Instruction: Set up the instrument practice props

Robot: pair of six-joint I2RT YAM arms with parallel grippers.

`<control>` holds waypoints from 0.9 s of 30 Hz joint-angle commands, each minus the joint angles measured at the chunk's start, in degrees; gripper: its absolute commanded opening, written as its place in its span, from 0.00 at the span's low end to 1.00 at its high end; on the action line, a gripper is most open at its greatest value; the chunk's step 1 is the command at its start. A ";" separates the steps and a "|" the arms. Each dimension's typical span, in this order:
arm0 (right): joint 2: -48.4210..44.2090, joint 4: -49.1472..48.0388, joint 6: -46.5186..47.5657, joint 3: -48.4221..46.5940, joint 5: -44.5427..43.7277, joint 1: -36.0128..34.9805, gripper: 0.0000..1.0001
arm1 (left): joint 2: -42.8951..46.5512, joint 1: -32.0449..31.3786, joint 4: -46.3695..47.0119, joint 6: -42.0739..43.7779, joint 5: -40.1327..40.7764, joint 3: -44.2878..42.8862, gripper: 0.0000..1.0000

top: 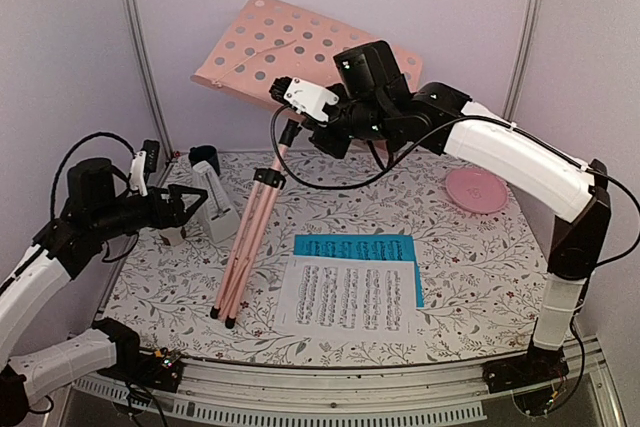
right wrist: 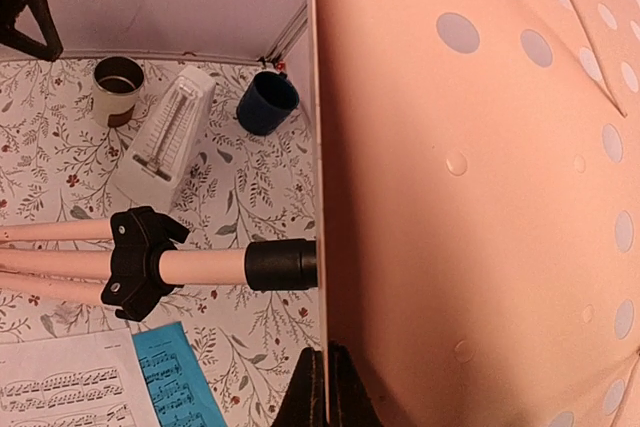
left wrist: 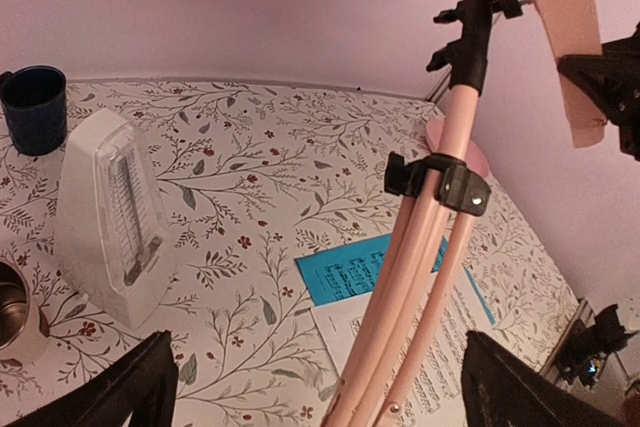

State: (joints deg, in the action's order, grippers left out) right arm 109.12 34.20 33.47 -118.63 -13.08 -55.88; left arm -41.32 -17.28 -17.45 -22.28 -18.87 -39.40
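Right tool (right wrist: 325, 392) is pinching shut on the lower edge of the pink perforated desk (right wrist: 470, 187), holding it high over the back of the surface (top: 480, 277). The music stand (top: 250, 237) is leaning at a slant beneath it, legs bunched together and feet touching down near the front. Left tool (top: 193, 209) is waiting with its jaws spread wide and nothing in them, just beside the white metronome (top: 215, 209), which is standing upright at the left. Further out, the white sheet (top: 348, 297) is lying flat, overlapping the near edge of the blue sheet (top: 355, 247), both just right of the stand's feet and neither on the desk yet. I'm calling this early going: the metronome is looking placed, but the legs are needing spreading, the stand is needing to stand by itself, and both sheets are waiting to go up. Dark blue cup (top: 205, 159) and pink plate (top: 476, 189) are sitting out of it.
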 commanded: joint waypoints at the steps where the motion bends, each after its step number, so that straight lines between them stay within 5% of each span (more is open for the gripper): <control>1: -8.64 -24.00 7.64 -3.10 -10.99 -3.02 0.00 | 1.20 -0.92 2.35 3.66 -6.30 0.19 0.97; 9: -10.39 -34.05 22.20 -2.86 -17.04 -9.30 0.00 | 2.34 -4.69 8.99 8.86 -8.28 2.98 0.72; 27: -13.80 -44.98 37.31 3.65 -15.89 -16.29 0.00 | -12.25 -10.28 27.80 15.38 -8.25 3.44 0.53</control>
State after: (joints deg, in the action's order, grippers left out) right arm 104.29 13.45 67.94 -113.65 -27.79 -71.46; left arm -51.57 -26.26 2.79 -8.34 -26.48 -37.10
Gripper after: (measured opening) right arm 0.006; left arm 0.545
